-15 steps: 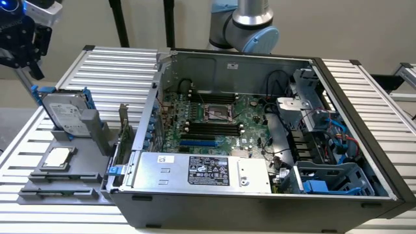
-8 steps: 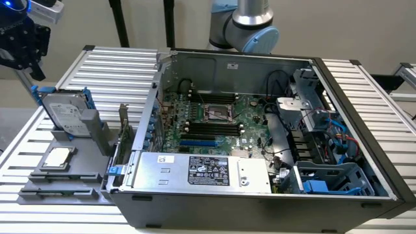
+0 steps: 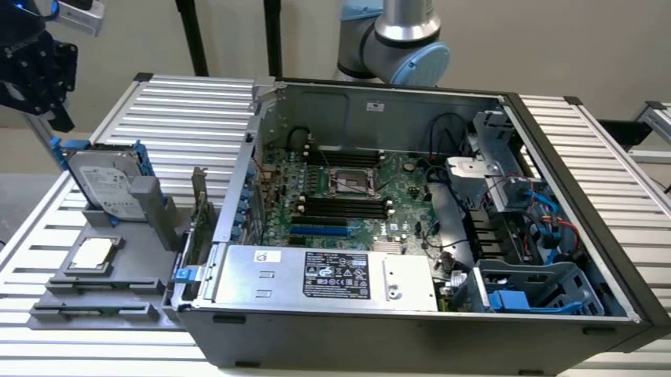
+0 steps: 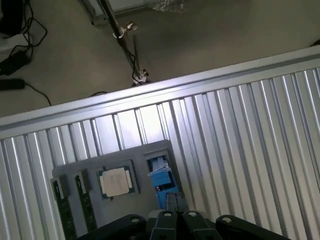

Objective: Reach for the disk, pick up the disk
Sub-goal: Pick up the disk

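The disk (image 3: 105,184) stands on edge in a grey holder (image 3: 159,214) at the exterior view's left. It is silver-grey with a white label and blue rails. My gripper (image 3: 42,106) hangs a little above it and slightly further toward the exterior view's left, not touching it. In the wrist view the disk (image 4: 160,174) appears end-on as a blue-railed edge just ahead of my gripper (image 4: 175,201). The jaws look shut, with nothing between them.
A small square silvery chip (image 3: 93,253) (image 4: 116,181) lies in the holder (image 4: 150,150) beside the disk, next to dark slotted strips (image 4: 82,200). An open computer case (image 3: 419,236) takes up the ribbed metal table (image 3: 188,110). Past the table edge, cables lie on the floor (image 4: 60,60).
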`<state>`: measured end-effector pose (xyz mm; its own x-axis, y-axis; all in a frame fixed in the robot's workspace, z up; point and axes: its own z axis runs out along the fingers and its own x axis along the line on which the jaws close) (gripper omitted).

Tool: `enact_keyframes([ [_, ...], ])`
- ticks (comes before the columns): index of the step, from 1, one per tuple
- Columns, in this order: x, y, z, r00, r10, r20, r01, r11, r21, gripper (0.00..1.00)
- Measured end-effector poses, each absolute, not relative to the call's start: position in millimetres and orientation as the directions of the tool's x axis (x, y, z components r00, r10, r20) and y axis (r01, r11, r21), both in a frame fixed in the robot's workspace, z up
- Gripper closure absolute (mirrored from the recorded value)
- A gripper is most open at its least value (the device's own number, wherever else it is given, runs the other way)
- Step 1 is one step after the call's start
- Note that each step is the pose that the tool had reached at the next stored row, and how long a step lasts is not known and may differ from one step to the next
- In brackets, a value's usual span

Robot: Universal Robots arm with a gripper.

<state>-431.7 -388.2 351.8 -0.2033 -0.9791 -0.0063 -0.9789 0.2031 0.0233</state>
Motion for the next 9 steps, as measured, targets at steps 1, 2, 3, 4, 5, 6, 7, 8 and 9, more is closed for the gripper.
enact_keyframes([
  [1,-431.7,-388.1,351.6,-0.185,-0.983,-0.006,-0.982,0.185,0.023,0.89],
  [2,-431.7,-388.2,351.3,-0.167,-0.986,-0.006,-0.986,0.167,0.023,0.89],
  [3,-431.6,-388.2,351.2,-0.15,-0.989,-0.006,-0.988,0.15,0.023,0.89],
  [4,-431.5,-388.1,351.1,-0.137,-0.991,-0.007,-0.99,0.137,0.023,0.89],
  [5,-431.3,-388.1,351.1,-0.123,-0.992,-0.007,-0.992,0.123,0.023,0.89],
  [6,-431.0,-388.2,351.2,-0.111,-0.994,-0.006,-0.994,0.11,0.023,0.89],
  [7,-430.8,-388.3,351.2,-0.099,-0.995,-0.006,-0.995,0.099,0.023,0.89],
  [8,-430.5,-388.4,351.2,-0.09,-0.996,-0.006,-0.996,0.089,0.023,0.89],
  [9,-430.2,-388.7,351.2,-0.08,-0.997,-0.006,-0.997,0.08,0.023,0.89],
])
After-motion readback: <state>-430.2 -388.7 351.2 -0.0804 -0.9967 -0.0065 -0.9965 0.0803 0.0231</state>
